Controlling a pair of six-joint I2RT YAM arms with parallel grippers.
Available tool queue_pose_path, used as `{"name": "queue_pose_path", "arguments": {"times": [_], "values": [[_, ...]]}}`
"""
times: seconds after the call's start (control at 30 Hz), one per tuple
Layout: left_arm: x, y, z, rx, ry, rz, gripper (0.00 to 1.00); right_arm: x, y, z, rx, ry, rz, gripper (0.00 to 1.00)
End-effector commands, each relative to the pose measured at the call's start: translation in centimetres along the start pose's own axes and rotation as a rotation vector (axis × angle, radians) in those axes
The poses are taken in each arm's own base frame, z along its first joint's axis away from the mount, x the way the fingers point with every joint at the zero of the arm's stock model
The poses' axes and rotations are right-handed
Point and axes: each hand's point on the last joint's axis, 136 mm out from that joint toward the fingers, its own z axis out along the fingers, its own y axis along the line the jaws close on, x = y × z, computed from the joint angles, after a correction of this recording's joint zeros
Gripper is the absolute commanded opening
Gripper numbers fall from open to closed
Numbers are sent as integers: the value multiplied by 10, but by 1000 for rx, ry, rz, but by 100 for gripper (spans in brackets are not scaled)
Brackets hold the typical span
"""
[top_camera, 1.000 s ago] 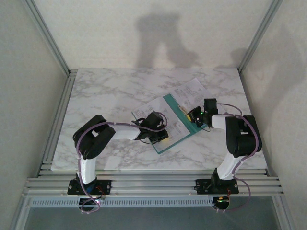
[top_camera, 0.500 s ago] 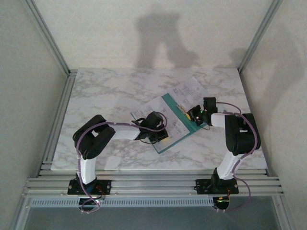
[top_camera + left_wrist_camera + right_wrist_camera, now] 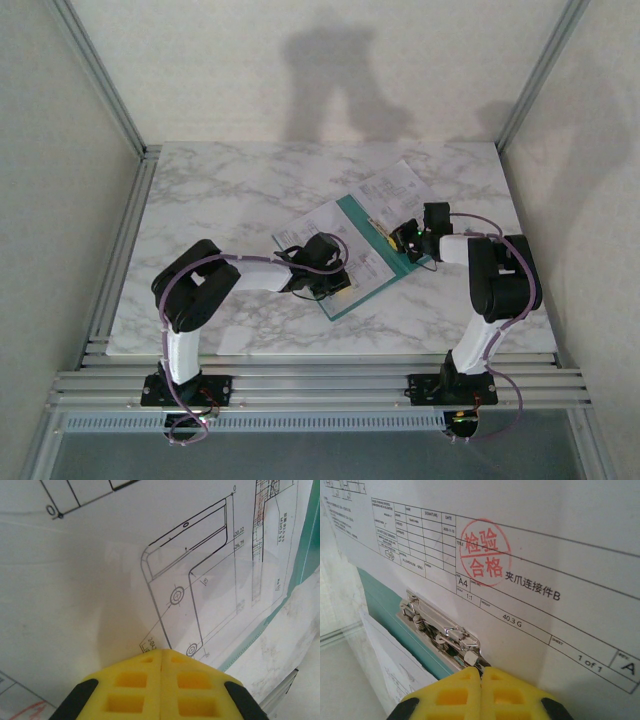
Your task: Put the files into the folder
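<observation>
We are seeing the marble tabletop (image 3: 220,190) carrying the teal folder (image 3: 385,605), with the files (image 3: 545,540) lying across it. Over the folder, the left pincer (image 3: 162,662) and right pincer (image 3: 481,672) are holding their jaws together, gripping nothing. Beside the folder's metal clip (image 3: 442,627), a red stamp (image 3: 485,552) is reading "检验合格", with "夹爪连接件B", "A4", "40.3 G" and "1 of 1" printed around it.

Lit softly from the front; cast dark, blurry shadows on back wall (image 3: 340,80); blurred slightly in wrist close-ups.

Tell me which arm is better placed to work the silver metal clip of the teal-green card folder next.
Right, probably: the right gripper, shut, sits at the silver metal spring clip of the teal-green card folder. The left gripper, also shut, is over a white printed paper sheet elsewhere.
</observation>
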Motion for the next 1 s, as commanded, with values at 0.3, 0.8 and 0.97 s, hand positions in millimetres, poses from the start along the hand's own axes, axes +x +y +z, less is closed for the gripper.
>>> {"name": "queue_pose_path", "arguments": {"times": [0.3, 0.8, 0.97], "values": [[22, 73, -6, -230, 67, -79, 5, -6, -67, 2, 280, -85, 110, 0], [29, 104, -22, -256, 84, -108, 5, 15, -93, -3, 366, -100, 167, 0], [29, 105, -23, -262, 83, -103, 5, 24, -114, -8, 426, -113, 220, 0]]}}
